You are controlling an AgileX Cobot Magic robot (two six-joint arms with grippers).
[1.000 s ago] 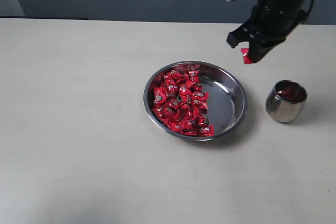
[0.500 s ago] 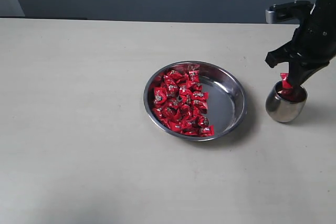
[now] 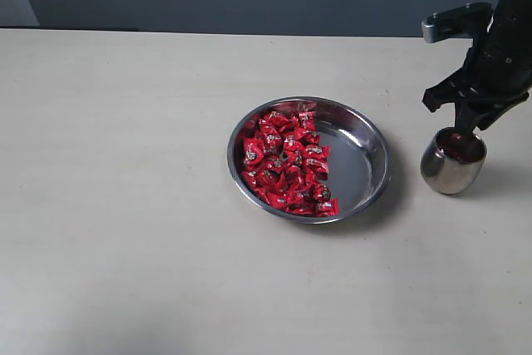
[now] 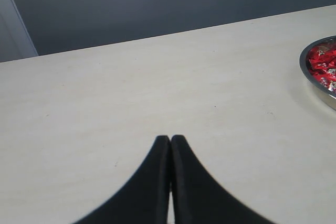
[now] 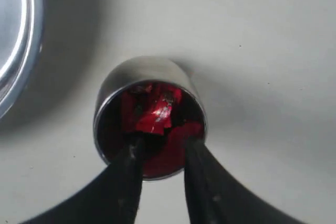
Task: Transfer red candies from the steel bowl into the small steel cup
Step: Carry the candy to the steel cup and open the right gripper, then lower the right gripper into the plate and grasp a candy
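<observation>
While the right gripper (image 3: 463, 125) hangs just above the small steel cup (image 3: 453, 164), its two black fingers (image 5: 128, 177) stand parted and grasp nothing, their tips poised at the cup's mouth with a clear gap between them. From where I stand, the cup sits upright on the pale table (image 3: 125, 222), just beside the steel bowl (image 3: 359, 164) but not touching it, with a narrow strip of tabletop showing between the two. Most of the red candies (image 3: 287, 162) lie heaped in the bowl, crowded into the half farther from the cup, while the half nearer the cup shows shiny flat steel. More red shows inside the cup. Seen from the right wrist, one crinkled sweet (image 5: 156, 114) lies loose in there beyond the fingertips, and as far as I can tell neither finger touches it. How many pieces the cup holds I cannot make out, since its inside is dark and the wrappers run together. The dark arm (image 3: 499, 47) carrying this gripper rises on the far side of the cup from the bowl. The left gripper (image 4: 170, 140) is well apart from the bowl, on its candy-filled side, and it is clenched, the two black fingers pressed flat together with nothing between them. Only the bowl's rolled rim and a few red wrappers show at the edge of that wrist's view.
</observation>
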